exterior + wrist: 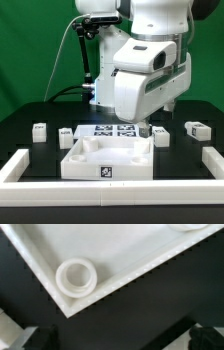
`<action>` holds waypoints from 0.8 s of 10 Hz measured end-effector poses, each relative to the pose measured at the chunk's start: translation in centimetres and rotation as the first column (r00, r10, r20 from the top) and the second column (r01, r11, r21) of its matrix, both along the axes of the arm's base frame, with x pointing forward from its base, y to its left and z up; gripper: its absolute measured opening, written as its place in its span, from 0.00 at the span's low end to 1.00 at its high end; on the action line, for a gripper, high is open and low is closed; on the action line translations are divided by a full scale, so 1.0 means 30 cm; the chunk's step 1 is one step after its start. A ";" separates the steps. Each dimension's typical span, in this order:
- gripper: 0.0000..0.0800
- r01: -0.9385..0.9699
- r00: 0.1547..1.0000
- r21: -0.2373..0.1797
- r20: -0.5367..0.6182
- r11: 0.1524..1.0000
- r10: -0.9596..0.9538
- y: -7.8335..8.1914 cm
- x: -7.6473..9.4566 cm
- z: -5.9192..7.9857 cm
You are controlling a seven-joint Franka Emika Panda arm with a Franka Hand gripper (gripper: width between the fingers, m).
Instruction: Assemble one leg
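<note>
Several legs lie on the black table in the exterior view: two at its left and two at its right. The large white tray-like part sits in front of centre. My gripper hangs low just behind the tray's far right corner, beside the nearer right leg. In the wrist view the gripper is open with nothing between the dark fingers. The tray's corner with a round socket lies ahead of it. No leg is clearly seen in the wrist view.
The marker board lies behind the tray. A raised white border runs along the exterior view's left, right and front. The robot's base and cable stand at the back. A second socket shows in the wrist view.
</note>
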State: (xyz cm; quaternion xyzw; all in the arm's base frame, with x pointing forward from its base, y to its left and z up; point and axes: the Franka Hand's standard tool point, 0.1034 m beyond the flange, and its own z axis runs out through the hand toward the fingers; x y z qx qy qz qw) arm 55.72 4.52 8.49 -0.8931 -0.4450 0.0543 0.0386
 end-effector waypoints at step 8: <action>0.81 -0.167 0.983 0.015 0.080 0.986 0.165 -0.043 -0.085 -0.036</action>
